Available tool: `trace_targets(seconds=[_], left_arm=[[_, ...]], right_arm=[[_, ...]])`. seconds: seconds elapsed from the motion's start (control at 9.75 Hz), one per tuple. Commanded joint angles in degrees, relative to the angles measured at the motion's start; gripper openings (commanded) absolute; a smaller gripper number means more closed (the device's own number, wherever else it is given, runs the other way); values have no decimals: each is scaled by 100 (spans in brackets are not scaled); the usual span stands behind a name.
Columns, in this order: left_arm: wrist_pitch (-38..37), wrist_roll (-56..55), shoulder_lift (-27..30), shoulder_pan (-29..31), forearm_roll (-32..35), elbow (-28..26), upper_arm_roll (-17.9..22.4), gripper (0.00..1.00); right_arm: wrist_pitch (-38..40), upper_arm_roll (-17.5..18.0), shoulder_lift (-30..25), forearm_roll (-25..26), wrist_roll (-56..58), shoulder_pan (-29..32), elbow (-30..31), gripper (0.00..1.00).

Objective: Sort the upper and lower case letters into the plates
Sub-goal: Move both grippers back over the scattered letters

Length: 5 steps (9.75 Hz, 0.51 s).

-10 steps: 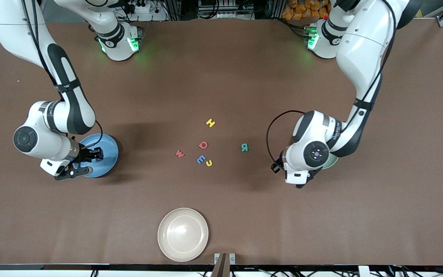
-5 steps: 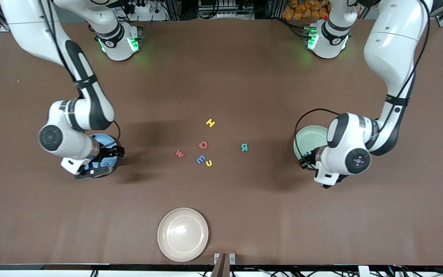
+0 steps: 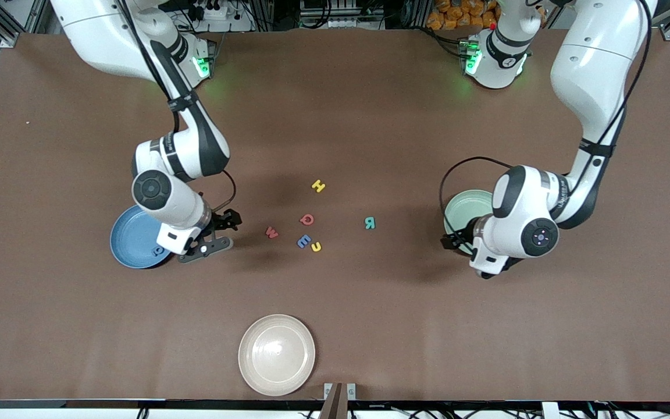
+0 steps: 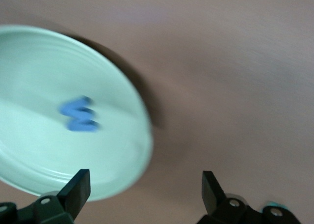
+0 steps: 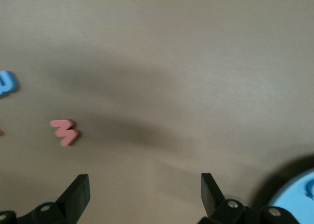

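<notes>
Right end effector (image 3: 225, 228) spread, empty, swung off blue plate (image 3: 135, 237) toward red W (image 3: 272, 233) at its 3 o'clock | left end effector (image 3: 450, 242) spread over mint plate (image 3: 467, 213), blue letter (image 4: 79, 114) dropped | six letters left on bench (image 3: 370, 326)

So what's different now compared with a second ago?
The right gripper has left the blue plate and moved toward the loose letters, now open over bare table near the red W. The left gripper swung toward its own end of the table, uncovering the mint plate, then eased back to the plate's edge, open. The six letters on the table and the cream plate stayed put.
</notes>
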<state>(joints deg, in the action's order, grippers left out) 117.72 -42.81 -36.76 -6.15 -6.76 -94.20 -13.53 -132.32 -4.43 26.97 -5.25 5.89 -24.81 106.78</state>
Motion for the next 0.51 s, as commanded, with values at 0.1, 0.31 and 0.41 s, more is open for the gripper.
trace_targets(seconds=[0.1, 0.31, 0.41], left_arm=[[961, -945, -496, -841, -335, 339, 34, 100], [1278, -1318, -1032, -1552, -273, 971, 131, 100], [1463, -1275, -1174, -1791, -212, 1113, 287, 100]], right_arm=[[-415, -41, 256, -38, 272, -497, -26, 100], [-741, -41, 624, -38, 272, -673, -192, 100], [-725, -41, 808, -29, 281, -752, -410, 100]])
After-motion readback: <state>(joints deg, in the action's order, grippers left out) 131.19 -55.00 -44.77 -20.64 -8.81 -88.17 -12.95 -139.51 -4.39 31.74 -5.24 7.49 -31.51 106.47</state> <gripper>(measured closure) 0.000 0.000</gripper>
